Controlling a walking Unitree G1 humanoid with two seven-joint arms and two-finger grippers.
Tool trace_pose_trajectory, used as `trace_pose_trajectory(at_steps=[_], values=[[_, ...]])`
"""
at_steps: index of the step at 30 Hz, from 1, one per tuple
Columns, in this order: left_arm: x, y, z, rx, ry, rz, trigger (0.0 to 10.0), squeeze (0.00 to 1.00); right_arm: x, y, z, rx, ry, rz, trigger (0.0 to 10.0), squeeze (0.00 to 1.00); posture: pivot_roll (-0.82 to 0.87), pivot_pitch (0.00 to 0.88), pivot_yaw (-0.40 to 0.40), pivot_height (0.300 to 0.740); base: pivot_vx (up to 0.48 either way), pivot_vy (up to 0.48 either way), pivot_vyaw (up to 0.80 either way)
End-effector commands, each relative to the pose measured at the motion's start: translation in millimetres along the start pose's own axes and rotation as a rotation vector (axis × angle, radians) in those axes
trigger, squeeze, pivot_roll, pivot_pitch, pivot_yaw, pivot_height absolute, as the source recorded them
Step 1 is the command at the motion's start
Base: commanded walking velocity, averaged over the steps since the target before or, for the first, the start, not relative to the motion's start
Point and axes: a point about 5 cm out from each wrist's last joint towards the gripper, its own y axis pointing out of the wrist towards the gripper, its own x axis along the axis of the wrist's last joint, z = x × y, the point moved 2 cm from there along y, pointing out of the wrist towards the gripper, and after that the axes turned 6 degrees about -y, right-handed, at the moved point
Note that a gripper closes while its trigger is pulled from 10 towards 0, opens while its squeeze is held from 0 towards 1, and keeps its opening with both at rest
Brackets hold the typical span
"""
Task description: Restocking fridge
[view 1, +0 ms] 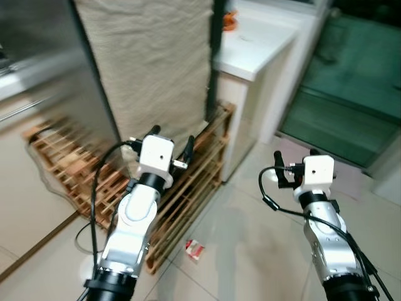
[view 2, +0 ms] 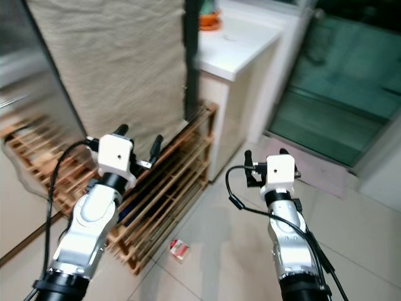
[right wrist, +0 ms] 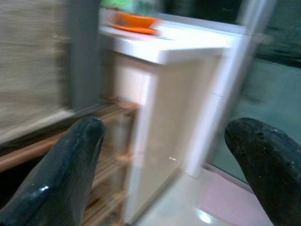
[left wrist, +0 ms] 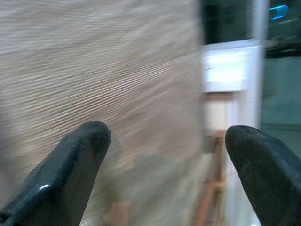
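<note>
Far left stands a tall stainless-steel panel (view 1: 44,75), which I take to be the fridge side or door, though blur keeps me from being sure; it rises ahead of and to the left of the left gripper (view 1: 170,141), so that arm is the nearer one. That gripper is raised at chest height with its two black fingers spread wide and nothing between them; its wrist camera looks straight at the beige cloth (view 1: 150,69) hanging just beyond. Below the cloth a low wooden slatted rack (view 1: 188,188) runs along the floor, its long axis going away from the robot toward the white counter (view 1: 257,50), where an orange dish (view 2: 210,22) sits at the back. A small red-and-white packet (view 1: 195,249) lies on the tiles between the two arms, just beside the rack's near end. The right gripper (view 1: 294,164) is likewise spread and empty, facing the counter's white leg; to reach the steel panel I judge the robot must turn left.
</note>
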Motion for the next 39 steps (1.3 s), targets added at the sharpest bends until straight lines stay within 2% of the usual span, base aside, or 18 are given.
trace_pose_trajectory(at_steps=[1, 6, 10, 11, 13, 21, 26, 30, 33, 39], values=[[8.0, -4.3, -7.5, -0.041, -0.026, -0.020, 10.0, 0.00, -2.7, -4.4, -8.6, -0.015, -0.023, 0.005, 10.0, 0.00, -0.02, 0.000, -0.043, 0.732, 0.000, 0.000, 0.00], [21.4, -23.5, 2.2, -0.114, -0.040, -0.029, 10.0, 0.00, -5.0, -5.7, -11.7, -0.014, -0.031, 0.012, 10.0, 0.00, 0.00, 0.000, -0.050, 0.732, 0.000, 0.000, 0.00], [28.9, -26.4, 13.8, -0.102, -0.034, -0.037, 10.0, 0.00, -6.6, -5.8, -13.2, -0.011, -0.037, 0.018, 10.0, 0.00, 0.01, 0.000, -0.057, 0.732, 0.000, 0.000, 0.00], [27.9, -22.4, 22.2, -0.067, -0.019, -0.028, 10.0, 0.00, -7.0, -4.3, -13.7, -0.011, -0.038, 0.021, 10.0, 0.00, 0.01, 0.000, -0.059, 0.732, 0.000, 0.000, 0.00], [26.5, -17.5, 28.1, -0.036, -0.013, -0.024, 10.0, 0.00, -7.0, -3.1, -13.4, -0.009, -0.039, 0.021, 10.0, 0.00, 0.01, 0.000, -0.061, 0.732, 0.000, 0.000, 0.00], [19.5, 5.2, 38.2, 0.022, -0.050, 0.029, 10.0, 0.00, 1.7, 0.1, -9.0, 0.016, -0.033, -0.013, 10.0, 0.00, -0.01, 0.000, -0.063, 0.732, 0.000, 0.000, 0.00], [18.9, 5.5, 51.4, 0.095, -0.072, 0.043, 10.0, 0.00, -5.3, -5.3, -13.6, 0.008, -0.040, 0.010, 10.0, 0.00, -0.02, 0.000, -0.061, 0.732, 0.000, 0.000, 0.00], [22.9, 3.8, 58.0, 0.131, -0.058, 0.020, 10.0, 0.00, -6.6, -6.8, -13.5, 0.010, -0.042, 0.015, 10.0, 0.00, -0.02, 0.000, -0.060, 0.732, 0.000, 0.000, 0.00], [22.0, -6.7, 57.0, 0.125, -0.062, 0.019, 10.0, 0.00, -7.9, -7.3, -12.1, 0.013, -0.043, 0.020, 10.0, 0.00, -0.01, 0.000, -0.061, 0.732, 0.000, 0.000, 0.00], [5.8, -26.0, 50.0, 0.102, -0.063, 0.082, 10.0, 0.00, -9.9, -6.4, -10.1, 0.027, -0.044, 0.029, 10.0, 0.00, 0.00, 0.000, -0.070, 0.732, 0.000, 0.000, 0.00]])
